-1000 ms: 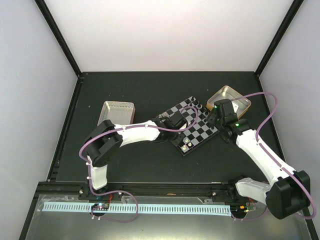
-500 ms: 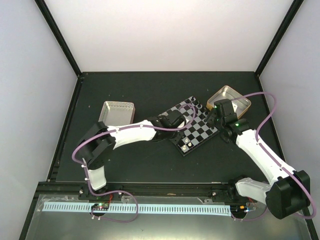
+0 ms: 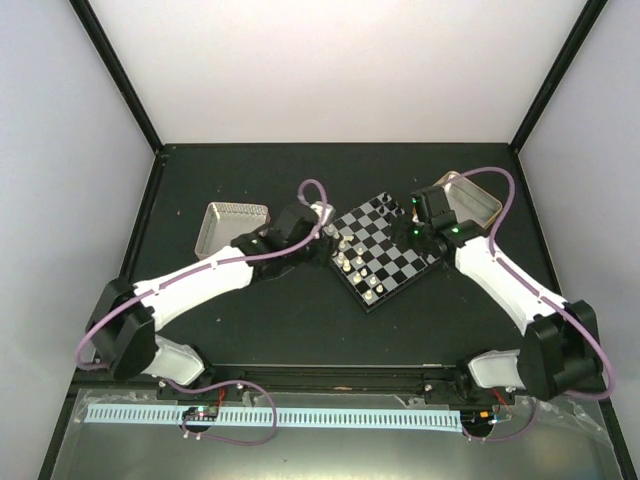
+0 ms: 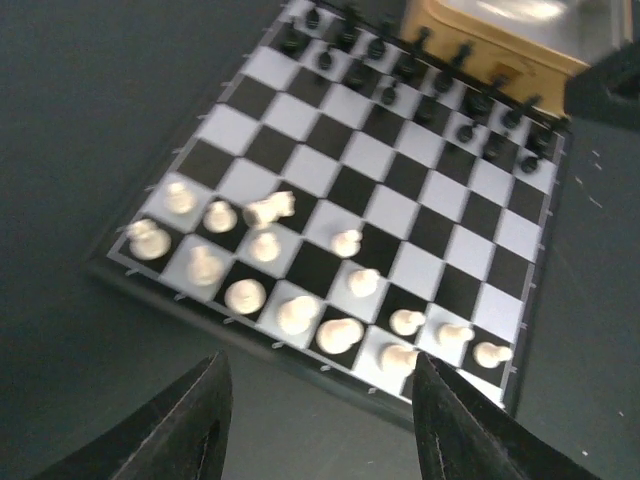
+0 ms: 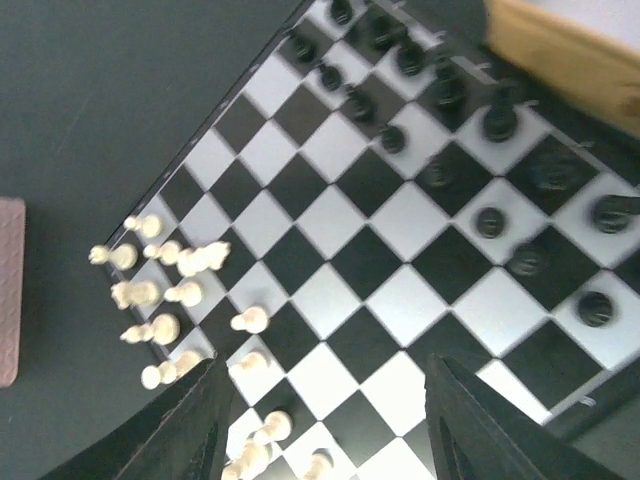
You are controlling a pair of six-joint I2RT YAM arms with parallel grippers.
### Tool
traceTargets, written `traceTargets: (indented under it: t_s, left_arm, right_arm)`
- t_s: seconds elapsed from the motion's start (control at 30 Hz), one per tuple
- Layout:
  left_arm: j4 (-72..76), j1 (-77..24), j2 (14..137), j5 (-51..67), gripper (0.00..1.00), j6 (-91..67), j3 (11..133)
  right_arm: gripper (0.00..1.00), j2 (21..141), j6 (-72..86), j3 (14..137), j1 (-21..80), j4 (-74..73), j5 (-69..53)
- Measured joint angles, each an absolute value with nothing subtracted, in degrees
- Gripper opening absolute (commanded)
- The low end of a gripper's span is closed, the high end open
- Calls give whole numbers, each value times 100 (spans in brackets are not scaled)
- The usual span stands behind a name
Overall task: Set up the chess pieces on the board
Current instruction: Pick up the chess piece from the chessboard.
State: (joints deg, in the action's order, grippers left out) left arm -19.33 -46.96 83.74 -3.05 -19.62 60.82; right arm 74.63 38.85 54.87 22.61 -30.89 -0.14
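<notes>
The board (image 3: 400, 262) lies turned diagonally in the middle of the dark table. Cream-white chess pieces (image 4: 300, 313) stand in two rows on its near-left side, and one of them (image 4: 270, 208) lies tipped on its side. Black chess pieces (image 4: 480, 100) line the far-right side. My left gripper (image 4: 315, 400) hangs open just off the board's white edge, with nothing between its fingers. My right gripper (image 5: 330, 420) is open above the board (image 5: 390, 220), black pieces (image 5: 490, 222) to its right and white ones (image 5: 250, 320) to its left. In the top view the left gripper (image 3: 325, 213) and right gripper (image 3: 418, 226) flank the board.
A silver tin (image 3: 235, 225) lies left of the board, beside the left wrist. A second, gold-lined tin (image 3: 465, 195) sits behind the board's right corner, close to the black pieces (image 4: 490, 40). Black frame posts and white walls close in the table.
My left arm has drawn back from over the board to its left edge, and its jaws have opened. My right arm has moved in a little from the board's right corner.
</notes>
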Motion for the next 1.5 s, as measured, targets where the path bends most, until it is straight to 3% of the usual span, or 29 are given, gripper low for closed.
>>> traceTargets:
  t_s: [0.27, 0.7, 1.5]
  left_arm:
    - [-1623, -3758, 7393, -266, 52, -2626, 5100]
    - [-1450, -3131, 6858, -1, 53, -2974, 4536]
    - [-1317, -2995, 6947, 432, 53, -3022, 4493]
  right_arm:
    - [46, 8840, 3208, 6628, 2939, -3369, -198]
    - [45, 11212, 2541, 8444, 3428, -4062, -14]
    - [44, 11996, 2523, 9214, 3448, -4447, 563]
